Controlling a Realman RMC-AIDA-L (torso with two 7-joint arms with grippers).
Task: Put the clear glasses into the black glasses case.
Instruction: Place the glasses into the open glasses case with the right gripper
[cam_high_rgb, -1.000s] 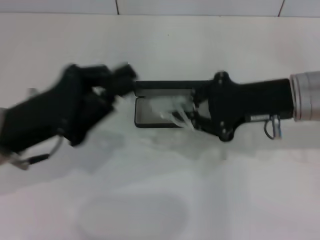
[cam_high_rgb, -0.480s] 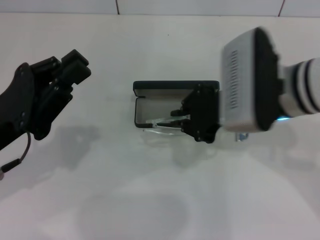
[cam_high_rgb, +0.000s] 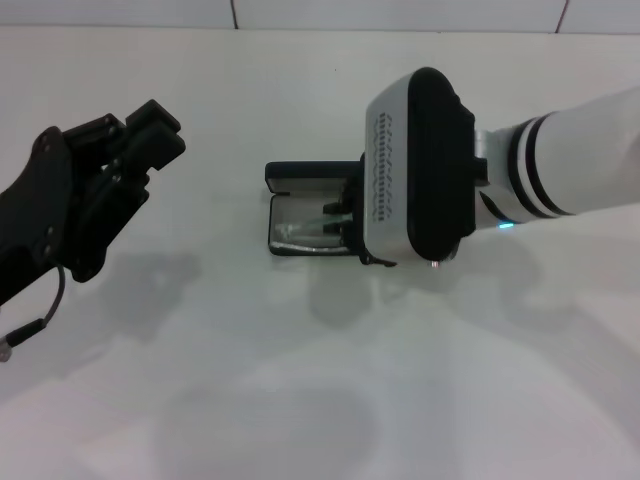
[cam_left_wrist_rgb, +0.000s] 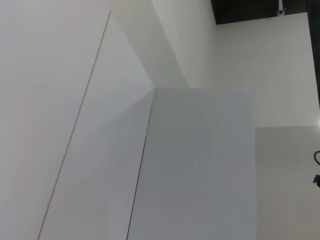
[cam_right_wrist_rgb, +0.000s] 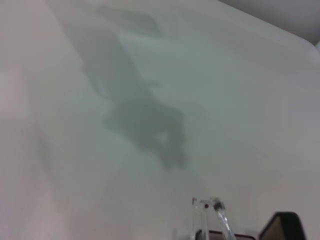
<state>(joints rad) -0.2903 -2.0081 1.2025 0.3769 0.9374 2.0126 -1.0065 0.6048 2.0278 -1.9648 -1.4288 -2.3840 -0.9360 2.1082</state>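
Observation:
The black glasses case (cam_high_rgb: 300, 178) lies open at the table's middle, its lid standing up at the back and its greyish tray (cam_high_rgb: 292, 238) in front. The clear glasses (cam_high_rgb: 305, 230) lie partly in that tray. My right gripper (cam_high_rgb: 338, 219) reaches down into the tray's right end, shut on the glasses. Its bulky wrist hides the right part of the case. In the right wrist view, clear glasses arms (cam_right_wrist_rgb: 212, 216) stick up beside a black corner of the case (cam_right_wrist_rgb: 281, 226). My left gripper (cam_high_rgb: 158, 128) hangs raised at the left, shut and empty, well away from the case.
The white table (cam_high_rgb: 320, 400) spreads around the case, with a tiled wall edge at the back. The left wrist view shows only pale walls and a ceiling corner.
My right arm has swung over the case and lowered the glasses into the tray. My left gripper drew back from the lid to the left a second ago and has held still since.

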